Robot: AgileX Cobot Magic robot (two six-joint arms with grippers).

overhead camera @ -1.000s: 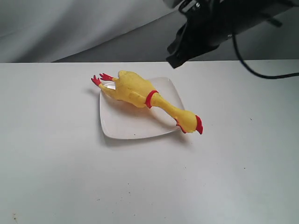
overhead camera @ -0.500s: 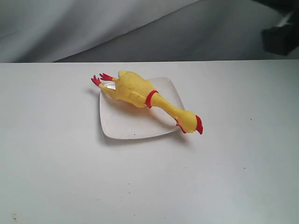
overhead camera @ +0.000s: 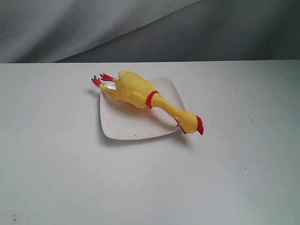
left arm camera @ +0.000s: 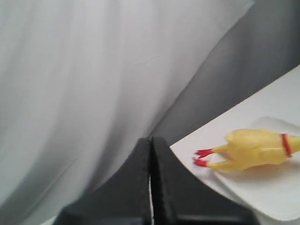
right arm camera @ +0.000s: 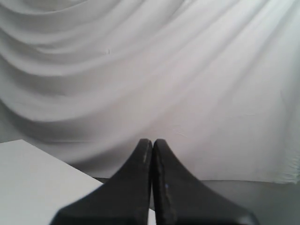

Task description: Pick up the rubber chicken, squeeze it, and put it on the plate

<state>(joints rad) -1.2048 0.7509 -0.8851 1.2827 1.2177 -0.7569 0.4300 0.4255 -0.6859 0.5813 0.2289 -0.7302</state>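
Observation:
The yellow rubber chicken (overhead camera: 140, 93) lies diagonally across the white square plate (overhead camera: 126, 125). Its red feet stick out past the far left corner and its red-combed head hangs over the near right rim onto the table. Neither arm shows in the exterior view. In the left wrist view my left gripper (left arm camera: 151, 140) is shut with nothing in it, well away from the chicken (left arm camera: 255, 147) and the plate (left arm camera: 267, 192). My right gripper (right arm camera: 152, 141) is shut and empty too, facing the backdrop, with only a table corner (right arm camera: 33, 173) in its view.
The white table (overhead camera: 150, 183) stretches around the plate, with a few small dark specks on it. A grey-white draped cloth backdrop (overhead camera: 93, 23) hangs behind the far table edge.
The right arm, which hung over the far right of the table one second ago, has drawn off to the right and left the exterior view. The chicken and plate have not moved.

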